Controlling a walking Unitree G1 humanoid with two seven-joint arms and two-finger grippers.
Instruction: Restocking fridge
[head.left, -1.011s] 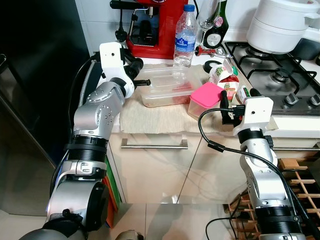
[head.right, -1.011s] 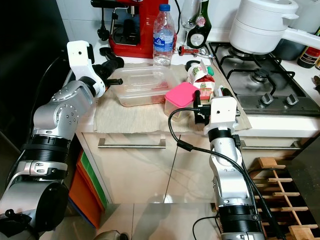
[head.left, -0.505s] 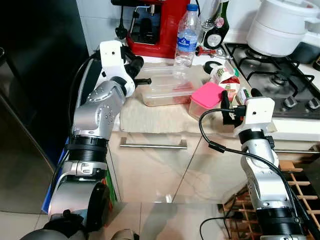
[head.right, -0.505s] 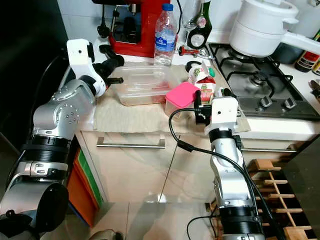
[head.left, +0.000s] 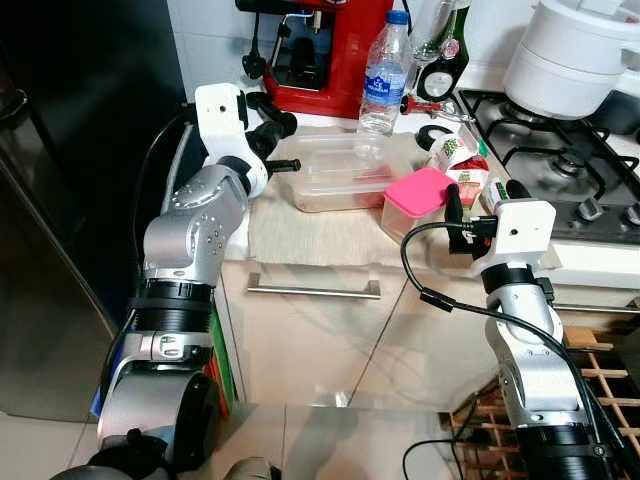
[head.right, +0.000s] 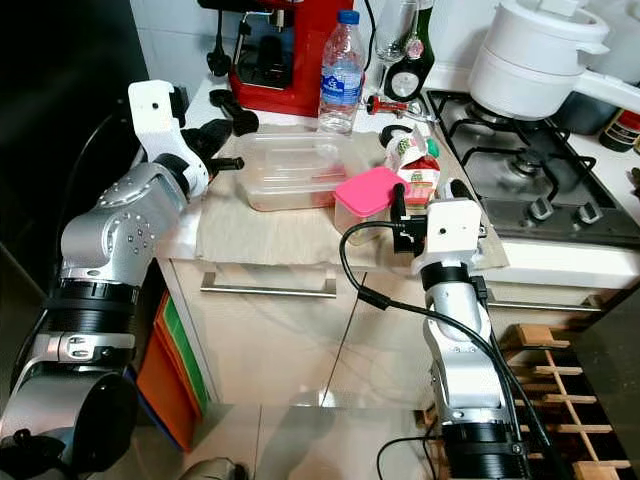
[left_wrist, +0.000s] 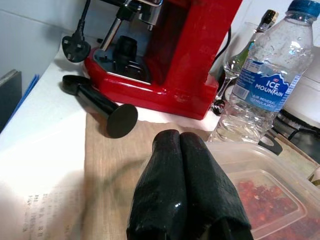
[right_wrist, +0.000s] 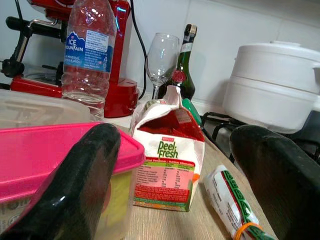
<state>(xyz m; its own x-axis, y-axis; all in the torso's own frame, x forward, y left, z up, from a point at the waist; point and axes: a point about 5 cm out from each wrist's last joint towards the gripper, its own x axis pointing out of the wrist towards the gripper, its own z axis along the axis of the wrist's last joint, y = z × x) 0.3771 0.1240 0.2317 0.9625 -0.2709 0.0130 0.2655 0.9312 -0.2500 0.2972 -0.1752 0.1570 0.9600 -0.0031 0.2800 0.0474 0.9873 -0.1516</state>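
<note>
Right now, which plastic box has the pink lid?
The small container by the right gripper; the bigger clear container beside it has a see-through lid.

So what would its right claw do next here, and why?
Probably ease forward a little and close on the juice carton. The right gripper is open at the counter edge, and in its wrist view one finger already lies along the tub while the juice carton stands in the gap beyond.

We see a clear plastic tub (head.left: 335, 175) on a matt woven cloth (head.left: 300, 225), a glossy pink plastic lid (head.left: 418, 190) at its four o'clock, a glossy red machine (head.left: 330, 55) at twelve, and a brushed metal handle (head.left: 313, 291) below.
</note>
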